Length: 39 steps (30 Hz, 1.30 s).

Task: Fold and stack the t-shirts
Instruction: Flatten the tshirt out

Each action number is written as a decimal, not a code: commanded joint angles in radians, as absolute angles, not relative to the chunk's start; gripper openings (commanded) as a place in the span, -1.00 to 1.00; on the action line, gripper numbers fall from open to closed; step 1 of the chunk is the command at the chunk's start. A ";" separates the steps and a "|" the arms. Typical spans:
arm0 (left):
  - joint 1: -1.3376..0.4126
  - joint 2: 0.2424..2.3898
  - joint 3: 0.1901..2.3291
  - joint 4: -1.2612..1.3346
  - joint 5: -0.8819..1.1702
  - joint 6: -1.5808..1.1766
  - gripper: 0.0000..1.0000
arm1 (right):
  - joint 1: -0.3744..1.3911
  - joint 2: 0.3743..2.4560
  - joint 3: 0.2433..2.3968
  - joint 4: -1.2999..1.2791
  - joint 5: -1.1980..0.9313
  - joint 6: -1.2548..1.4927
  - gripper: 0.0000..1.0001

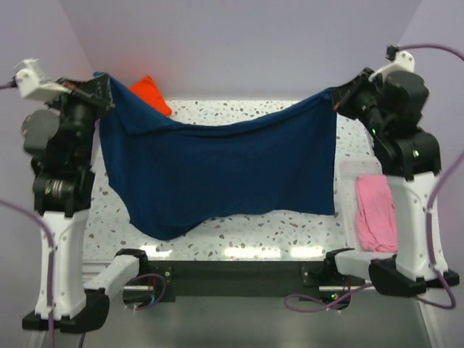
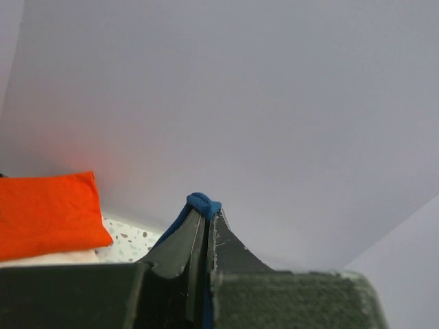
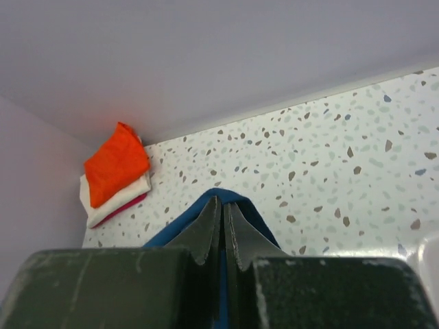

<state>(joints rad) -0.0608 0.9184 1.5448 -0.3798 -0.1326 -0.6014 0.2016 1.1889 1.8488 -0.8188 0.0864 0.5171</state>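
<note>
The navy tee [image 1: 217, 170] hangs spread wide between the 2 arms, above the speckled table [image 1: 254, 228]. Its top edge sags in the middle and its lower edge dips lowest toward 7 o'clock. Whether the hem touches the table cannot be told.

The left gripper [image 1: 109, 90] is raised at 10 o'clock in the top view and pinches the tee's left top corner. In the left wrist view the 2 fingers [image 2: 185, 240] are pressed together, with a small knot of navy cloth poking out past their tips. The right gripper [image 1: 335, 98] is raised at 2 o'clock and is clamped on the right top corner. In the right wrist view its jaws are closed, with navy cloth curving round the tips.

The orange tee [image 1: 151, 94] lies folded at the table's far left corner, at 11 o'clock, against the wall [image 1: 239, 43]. The right wrist view shows it on top of a stack, with a cream tee [image 3: 122, 197] under it and a sliver of a magenta tee [image 3: 130, 203] at the bottom.

The pink tee [image 1: 377, 214] lies crumpled at 4 o'clock, just beside the right arm and well apart from the stack.
</note>
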 commanded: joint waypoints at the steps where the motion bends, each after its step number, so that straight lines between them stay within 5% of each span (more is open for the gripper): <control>1: -0.055 1.121 1.529 -0.177 -0.101 -0.557 -1.00 | 0.193 1.406 1.933 -0.716 0.086 0.488 -1.00; 5: -0.042 1.374 1.655 -0.059 -0.080 -0.505 -1.00 | 0.189 1.621 2.143 -0.588 0.035 0.483 -1.00; 11: 0.063 1.817 2.196 -0.055 0.092 -0.578 -1.00 | 0.183 1.968 2.603 -0.542 0.023 0.480 -1.00; 15: 0.127 1.954 2.506 -0.022 0.197 -0.627 -1.00 | 0.167 1.931 2.524 -0.372 0.035 0.508 -1.00; 23: 0.245 1.735 2.151 0.143 0.311 -0.680 -1.00 | 0.156 1.795 2.127 -0.292 0.034 0.538 -1.00; 32: 0.247 1.335 1.158 0.282 0.397 -0.791 -1.00 | 0.152 1.505 1.333 -0.227 0.049 0.647 -1.00; 39: 0.241 1.073 0.606 0.174 0.332 -0.836 -1.00 | 0.150 1.443 1.008 -0.328 0.066 0.661 -1.00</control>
